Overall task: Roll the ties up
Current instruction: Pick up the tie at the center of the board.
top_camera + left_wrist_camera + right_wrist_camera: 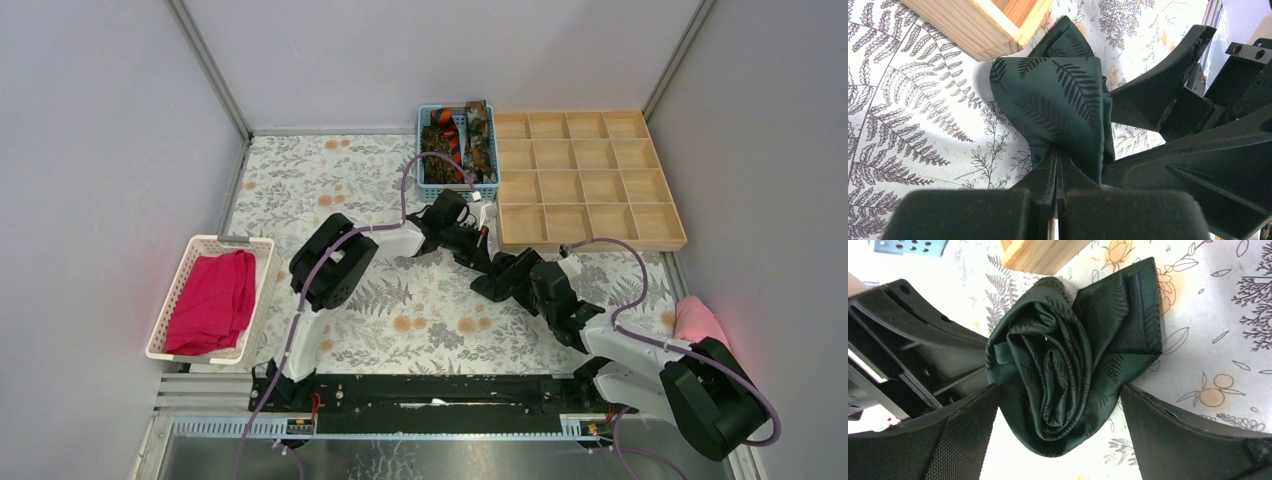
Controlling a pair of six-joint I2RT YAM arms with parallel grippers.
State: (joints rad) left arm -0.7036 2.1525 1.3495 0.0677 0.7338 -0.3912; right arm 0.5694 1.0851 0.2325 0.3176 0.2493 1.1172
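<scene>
Left gripper (1057, 156) I've got pinched tight on a fold of the dark green fern-print tie (1053, 355), a glossy satin spiral loosely rolled just below the pale wooden tray (1043, 255) corner mid-frame in my top view, with the right gripper (1058, 410) spread wide either side.

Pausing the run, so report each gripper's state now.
Left gripper: shut on the dark green tie.
Right gripper: open, straddling that tie's rolled part.
</scene>
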